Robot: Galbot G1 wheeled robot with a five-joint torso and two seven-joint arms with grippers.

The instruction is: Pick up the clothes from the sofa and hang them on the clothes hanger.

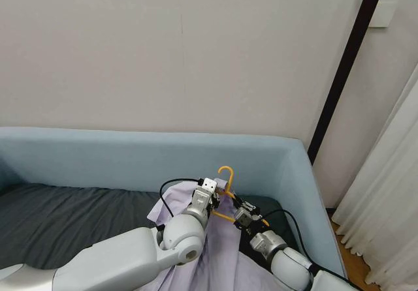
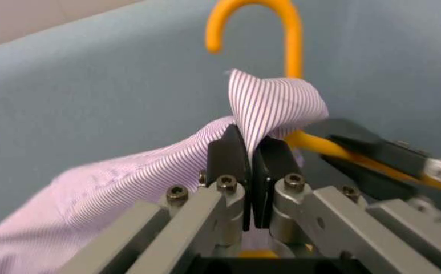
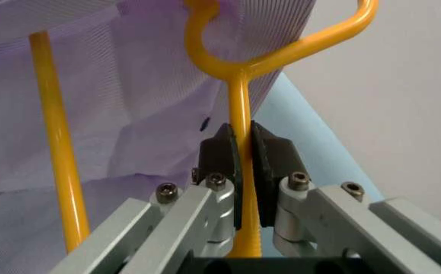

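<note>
Two grippers meet at the yellow clothes hanger (image 1: 226, 173) in the head view, over the seat of the pale blue sofa (image 1: 130, 160). The left gripper (image 1: 208, 188) is just left of the hanger's hook, and the right gripper (image 1: 243, 214) is just below and right of it. The lilac striped shirt (image 1: 219, 258) drapes down from the hanger.

In the left wrist view, the left gripper's pads (image 2: 231, 157) are pressed together on a narrow fold of the shirt, right beside the hook's stem.

In the right wrist view, the right gripper pinches the hanger's thin bar beneath its loop, with shirt cloth hanging behind.

The fold looks small, so I judge it could slip free if the arms pull apart. The smooth round bar could also twist between the pads and tip the shirt off.

No brand, label or writing can be read
</note>
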